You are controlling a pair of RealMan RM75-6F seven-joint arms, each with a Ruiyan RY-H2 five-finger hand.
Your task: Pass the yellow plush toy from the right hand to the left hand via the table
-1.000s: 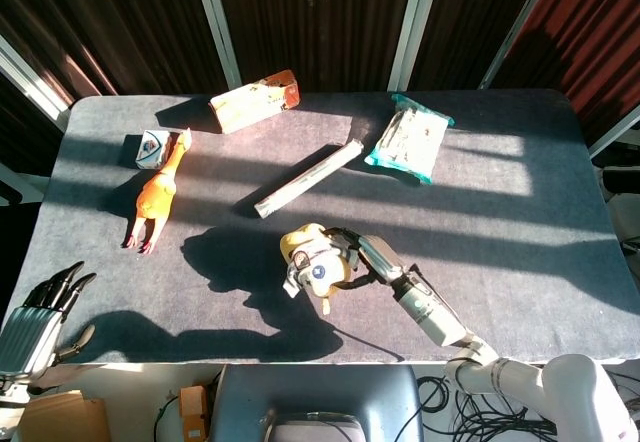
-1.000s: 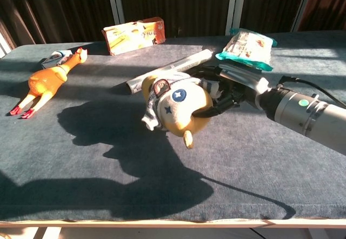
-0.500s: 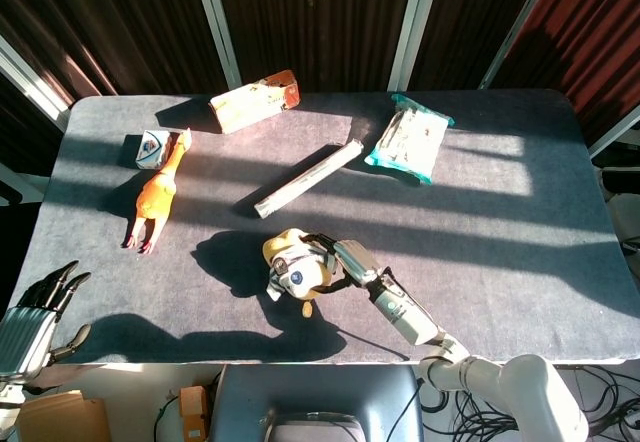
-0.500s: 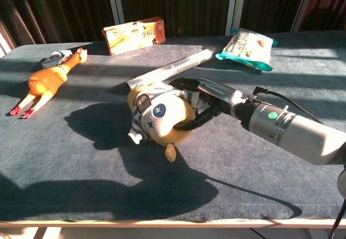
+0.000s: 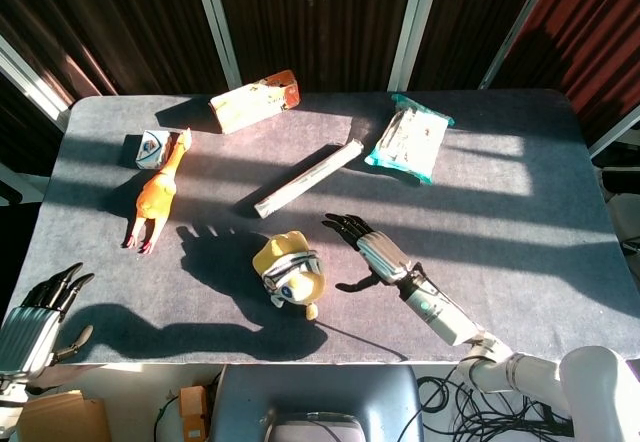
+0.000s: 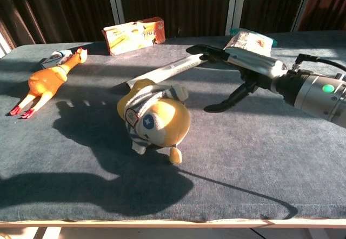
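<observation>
The yellow plush toy (image 5: 287,275) (image 6: 154,121), with a striped band and a blue star patch, lies on the grey table near the front middle, free of both hands. My right hand (image 5: 367,253) (image 6: 238,70) hovers just to its right, fingers spread and holding nothing. My left hand (image 5: 40,314) hangs off the table's front left corner, fingers apart and empty; the chest view does not show it.
An orange rubber chicken (image 5: 158,191) and a small carton (image 5: 148,148) lie at the left. An orange box (image 5: 255,101) sits at the back. A long silver tube (image 5: 308,178) and a teal packet (image 5: 408,138) lie behind the toy.
My right hand has let go of the plush toy and pulled back to the right with fingers spread. The toy now rests on the table, slightly left of where it was.
</observation>
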